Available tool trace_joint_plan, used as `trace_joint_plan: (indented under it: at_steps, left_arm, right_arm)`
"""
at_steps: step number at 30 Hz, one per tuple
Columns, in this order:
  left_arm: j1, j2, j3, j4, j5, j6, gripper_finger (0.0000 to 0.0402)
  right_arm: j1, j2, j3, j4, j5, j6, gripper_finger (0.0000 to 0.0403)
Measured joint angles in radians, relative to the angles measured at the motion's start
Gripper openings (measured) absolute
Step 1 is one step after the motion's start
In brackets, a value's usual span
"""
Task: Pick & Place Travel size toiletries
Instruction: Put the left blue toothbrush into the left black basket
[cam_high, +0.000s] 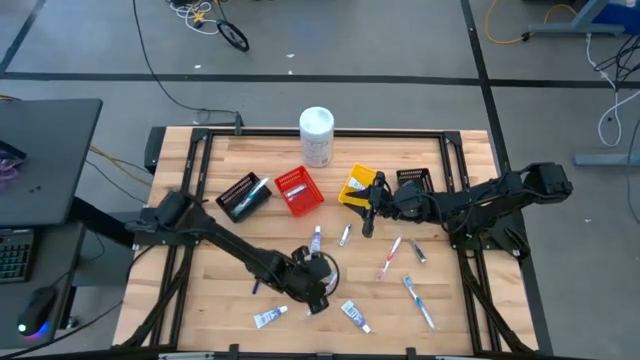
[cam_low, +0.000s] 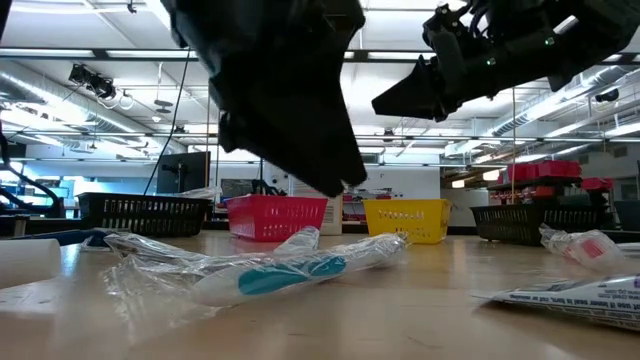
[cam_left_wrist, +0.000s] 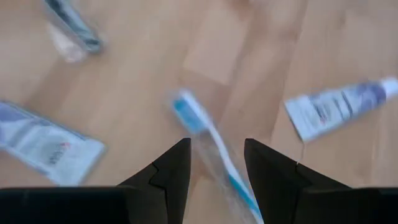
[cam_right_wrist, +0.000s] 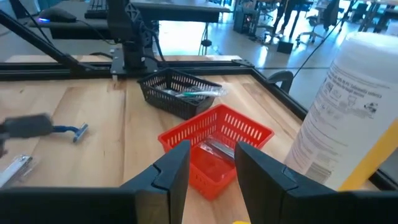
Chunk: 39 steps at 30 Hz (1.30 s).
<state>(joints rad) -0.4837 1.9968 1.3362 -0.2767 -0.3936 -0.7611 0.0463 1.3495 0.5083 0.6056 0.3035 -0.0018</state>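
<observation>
The thin blue-and-white plastic-wrapped toothbrush (cam_left_wrist: 211, 149) is lying flat, pointing from 11 to 5 o'clock between the left gripper's (cam_left_wrist: 216, 163) spread fingers; the right gripper's (cam_right_wrist: 212, 163) fingers are spread too.

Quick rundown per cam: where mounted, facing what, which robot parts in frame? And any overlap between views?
High: overhead, straight down on table; both arms.
Low: table-top height, level across to red bin; arms overhead.
Left wrist: left gripper, jaws open, above toothbrush.
Right wrist: right gripper, jaws open, facing red bin, white canister.
Shared: red bin in high, low, right wrist.
</observation>
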Motion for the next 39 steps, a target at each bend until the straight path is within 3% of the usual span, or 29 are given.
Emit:
trace_joint_plan:
  at_steps: [5,14,21,27,39]
  left_arm:
    - [-0.040,0.039,0.001,0.008,-0.009,-0.047,0.0158]
    - [-0.090,0.113,0.003,0.004,-0.028,-0.096,0.0158]
    - [-0.127,0.145,0.008,0.008,-0.144,-0.119,0.0158]
    - [-0.139,0.148,0.012,0.011,-0.168,-0.125,0.0153]
    - [-0.117,0.108,0.011,-0.051,-0.106,-0.114,0.0028]
  right_arm:
    - [0.001,0.000,0.000,-0.023,-0.030,0.106,0.0138]
    - [0.002,0.000,0.000,-0.104,-0.175,0.226,0.0138]
    - [0.006,0.001,0.000,-0.166,-0.255,0.337,0.0138]
    - [0.034,0.001,0.000,-0.179,-0.255,0.379,0.0138]
    - [0.040,0.001,0.000,-0.176,-0.253,0.354,0.0138]
